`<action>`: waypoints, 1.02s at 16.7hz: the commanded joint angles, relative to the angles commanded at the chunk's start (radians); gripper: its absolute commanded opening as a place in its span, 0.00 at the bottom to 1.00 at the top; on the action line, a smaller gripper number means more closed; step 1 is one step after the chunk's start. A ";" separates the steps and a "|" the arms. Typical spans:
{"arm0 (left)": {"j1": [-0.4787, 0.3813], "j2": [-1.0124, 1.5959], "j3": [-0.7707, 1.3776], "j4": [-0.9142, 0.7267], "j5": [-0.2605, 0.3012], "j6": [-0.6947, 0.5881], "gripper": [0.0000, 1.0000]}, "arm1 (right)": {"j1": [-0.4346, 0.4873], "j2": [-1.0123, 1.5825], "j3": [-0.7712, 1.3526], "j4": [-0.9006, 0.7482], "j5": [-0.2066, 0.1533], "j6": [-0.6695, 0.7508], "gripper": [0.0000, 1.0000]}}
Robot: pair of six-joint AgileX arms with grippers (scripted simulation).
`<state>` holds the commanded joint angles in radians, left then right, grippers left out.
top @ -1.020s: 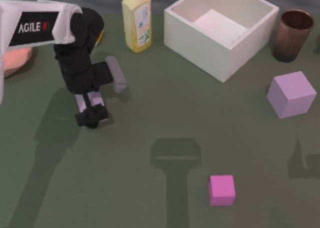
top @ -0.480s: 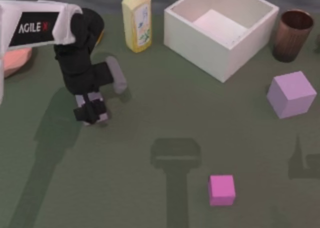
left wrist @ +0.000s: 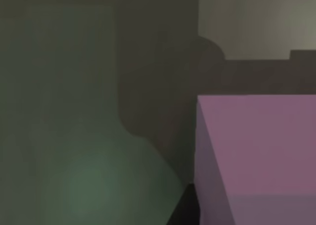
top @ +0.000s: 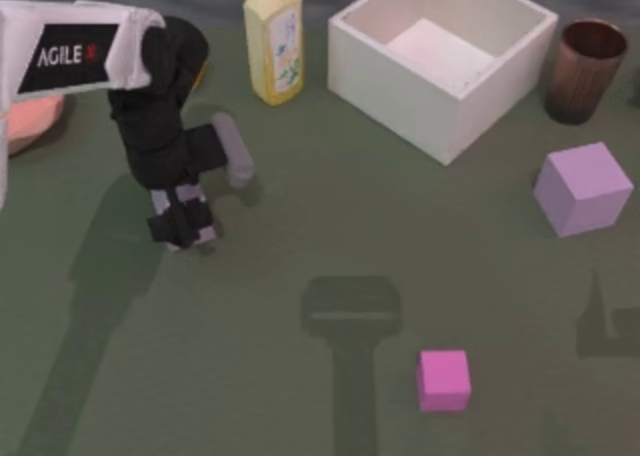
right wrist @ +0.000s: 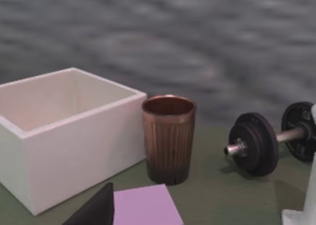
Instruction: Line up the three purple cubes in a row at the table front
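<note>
My left gripper [top: 182,224] stands at the left of the table [top: 300,256], pointing down, shut on the medium pale lilac cube [top: 161,199]. Only slivers of that cube show beside the black fingers. In the left wrist view the cube [left wrist: 256,156] fills the lower right of the frame close up, resting on the table. The large lilac cube [top: 583,188] sits at the right edge. The small magenta cube [top: 443,380] lies near the front, right of centre. My right arm is out of the top view; its wrist view shows the large cube [right wrist: 145,205] just ahead.
A big white open box [top: 440,126] stands at the back, with a yellow bottle [top: 274,41] to its left and a copper cup [top: 585,71] to its right. A pink dish [top: 30,121] is at the far left. A dumbbell [right wrist: 266,143] lies beyond the cup.
The left gripper's fingers have drawn in around the medium cube and its tip has shifted slightly back. The other cubes have not moved.
</note>
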<state>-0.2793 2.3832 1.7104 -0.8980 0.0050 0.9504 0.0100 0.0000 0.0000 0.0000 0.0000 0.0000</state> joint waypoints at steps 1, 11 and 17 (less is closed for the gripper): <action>0.000 0.000 0.000 0.000 0.000 0.000 0.00 | 0.000 0.000 0.000 0.000 0.000 0.000 1.00; 0.019 -0.109 0.138 -0.242 0.008 -0.010 0.00 | 0.000 0.000 0.000 0.000 0.000 0.000 1.00; -0.001 -0.114 0.131 -0.240 0.007 -0.014 0.00 | 0.000 0.000 0.000 0.000 0.000 0.000 1.00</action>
<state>-0.2803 2.2693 1.8409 -1.1384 0.0121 0.9363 0.0100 0.0000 0.0000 0.0000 0.0000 0.0000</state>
